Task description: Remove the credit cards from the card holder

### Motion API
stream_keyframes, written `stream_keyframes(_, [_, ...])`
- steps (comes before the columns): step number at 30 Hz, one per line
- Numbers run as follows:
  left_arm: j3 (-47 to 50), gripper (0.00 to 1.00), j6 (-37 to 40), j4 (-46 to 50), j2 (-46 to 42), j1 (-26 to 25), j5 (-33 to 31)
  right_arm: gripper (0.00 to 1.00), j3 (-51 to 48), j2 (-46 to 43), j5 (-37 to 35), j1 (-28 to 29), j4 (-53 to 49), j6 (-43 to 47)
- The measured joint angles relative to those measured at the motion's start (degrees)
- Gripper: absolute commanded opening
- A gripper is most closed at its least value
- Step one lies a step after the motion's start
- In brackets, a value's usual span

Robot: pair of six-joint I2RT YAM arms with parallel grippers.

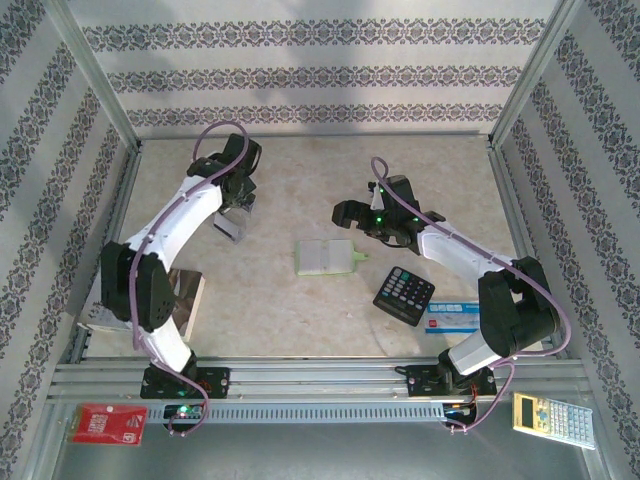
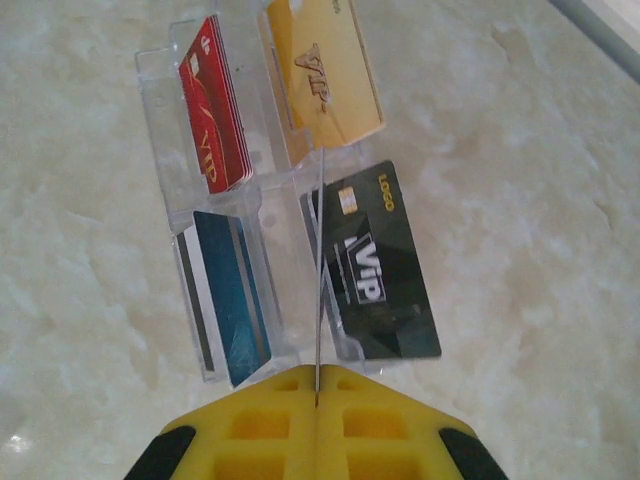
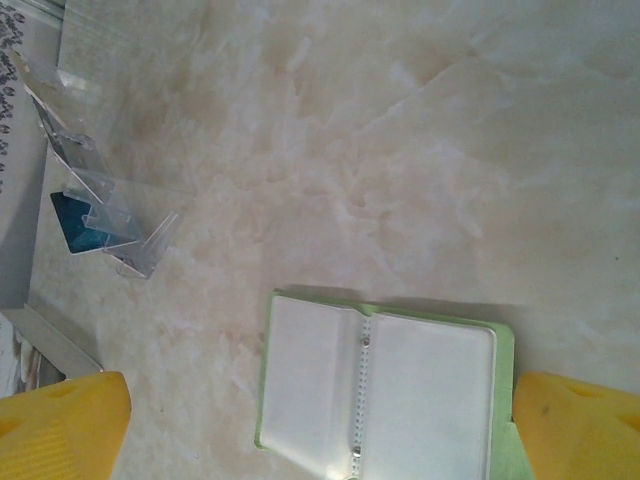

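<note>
My left gripper (image 2: 316, 375) is shut on the edge of a clear plastic pocket sheet (image 2: 160, 120), held above the table. Its pockets hold the credit cards: a red one (image 2: 215, 105), a tan one (image 2: 325, 70), a black one (image 2: 380, 265) and a blue-and-white one (image 2: 232, 295). The lime-green card holder (image 3: 380, 400) lies open on the table with its pale inner faces up and nothing in it. My right gripper (image 3: 320, 430) hangs open above it, one yellow finger (image 3: 60, 425) on each side. From above, the card holder (image 1: 325, 257) lies between the left gripper (image 1: 238, 208) and the right gripper (image 1: 352, 215).
A black calculator (image 1: 404, 295) and a blue-and-white box (image 1: 455, 318) lie near the right arm's base. A wooden board (image 1: 190, 300) lies beside the left arm. A red packet (image 1: 110, 424) and a second calculator (image 1: 553, 418) rest on the front ledge. Patterned walls enclose the table.
</note>
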State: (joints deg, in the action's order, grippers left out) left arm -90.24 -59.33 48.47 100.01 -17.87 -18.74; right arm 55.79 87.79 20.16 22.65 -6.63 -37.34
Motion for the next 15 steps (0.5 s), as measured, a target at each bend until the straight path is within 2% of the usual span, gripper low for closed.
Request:
stream_keyframes(8, [-8.9, 0.00, -6.6, 3.4, 9.2, 0.0, -2.2, 0.98, 0.7, 0.7, 0.0, 0.0, -1.4, 0.3])
stream_keyframes(15, [-12.0, 0.00, -9.5, 5.4, 12.9, 0.0, -2.1, 0.98, 1.7, 2.2, 0.0, 0.0, -1.8, 0.3])
